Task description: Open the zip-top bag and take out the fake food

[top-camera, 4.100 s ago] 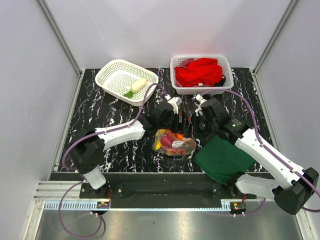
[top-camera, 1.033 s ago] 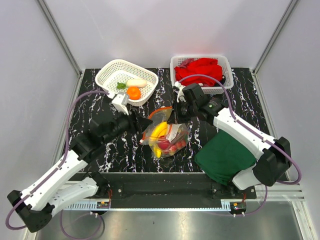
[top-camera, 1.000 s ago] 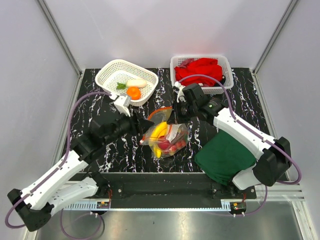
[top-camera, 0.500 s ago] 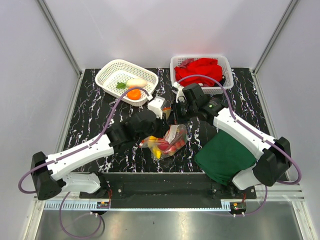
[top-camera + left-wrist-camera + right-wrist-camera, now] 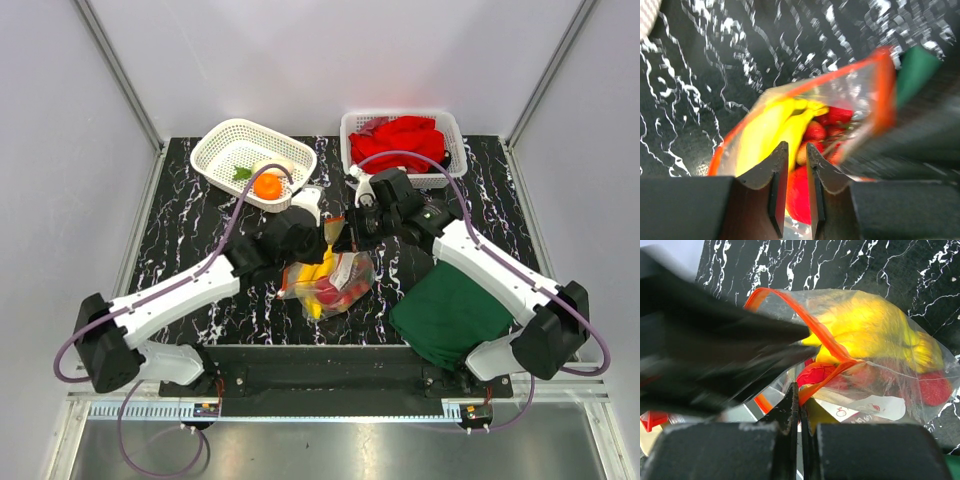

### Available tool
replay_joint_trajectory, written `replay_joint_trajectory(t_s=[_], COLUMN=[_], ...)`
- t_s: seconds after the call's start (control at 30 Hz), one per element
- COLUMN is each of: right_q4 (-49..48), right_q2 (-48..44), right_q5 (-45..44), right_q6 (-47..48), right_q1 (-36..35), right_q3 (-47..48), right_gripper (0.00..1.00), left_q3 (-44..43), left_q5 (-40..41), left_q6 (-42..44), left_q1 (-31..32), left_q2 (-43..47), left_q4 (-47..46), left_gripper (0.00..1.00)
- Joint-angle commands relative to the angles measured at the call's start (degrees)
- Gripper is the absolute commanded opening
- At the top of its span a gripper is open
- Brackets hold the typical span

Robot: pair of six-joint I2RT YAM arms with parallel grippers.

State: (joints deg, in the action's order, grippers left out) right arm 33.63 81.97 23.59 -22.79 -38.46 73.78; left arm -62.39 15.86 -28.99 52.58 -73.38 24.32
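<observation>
Bag (image 5: 335, 282) sits mid-frame in the top view, just below centre, on the black marbled table (image 5: 200, 230). Its mouth end points up-frame, where both grippers meet it. The orange zip strip (image 5: 790, 307) is parted and the mouth gapes. Inside are yellow bananas (image 5: 767, 132) on the left side and red pieces (image 5: 935, 387) packed toward the closed end.

Right gripper (image 5: 795, 390): fingers pressed together, pinching the bag's rim at the orange strip and holding that edge up off the table.

Left gripper (image 5: 796, 147): comes in from lower left in the top view, tips right at the bag mouth. Jaws are nearly together with a thin slot left between them, and yellow and red show through the slot. Cannot tell whether it grips anything. Its wrist view is motion-blurred on the right side.

Upper left of the top view: a white basket (image 5: 215, 150) holding an orange (image 5: 267, 185), a white piece (image 5: 272, 165) and a green bit (image 5: 241, 174). The left arm's cable crosses its near rim.

Upper right: a second white basket (image 5: 455, 150) filled with a red cloth (image 5: 400, 145).

Lower right: a dark green cloth (image 5: 445, 315) lies folded on the table beside the bag, partly under the right arm.
</observation>
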Motion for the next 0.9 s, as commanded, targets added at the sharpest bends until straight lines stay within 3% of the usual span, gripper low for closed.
replay_joint_trajectory(t_s=[0.0, 0.23, 0.37, 0.63, 0.87], right_q4=[-2.6, -3.8, -3.8, -3.9, -4.0], right_q2=[-3.0, -3.7, -4.5, -5.4, -6.3], right_q5=[2.2, 3.4, 3.4, 3.7, 3.6], right_q6=[1.5, 1.6, 1.9, 2.0, 2.1], right_q1=[-0.2, -0.1, -0.1, -0.1, -0.1], right_q3=[0.1, -1.7, -2.8, -4.2, -5.9], right_gripper=[0.00, 0.00, 0.00, 0.00, 0.00], left_q3=[-1.9, -1.8, -0.9, 1.2, 2.9], left_q5=[-8.5, -18.3, -24.0, -25.2, -24.6], left_q6=[-0.7, 1.7, 2.6, 3.1, 2.8], left_q1=[-2.7, -4.1, -4.0, -3.2, -0.1], left_q2=[-3.2, -7.4, -6.6, -4.2, -5.5], left_q4=[0.0, 0.5, 0.7, 3.1, 4.0], left_gripper=[0.21, 0.20, 0.31, 0.58, 0.64])
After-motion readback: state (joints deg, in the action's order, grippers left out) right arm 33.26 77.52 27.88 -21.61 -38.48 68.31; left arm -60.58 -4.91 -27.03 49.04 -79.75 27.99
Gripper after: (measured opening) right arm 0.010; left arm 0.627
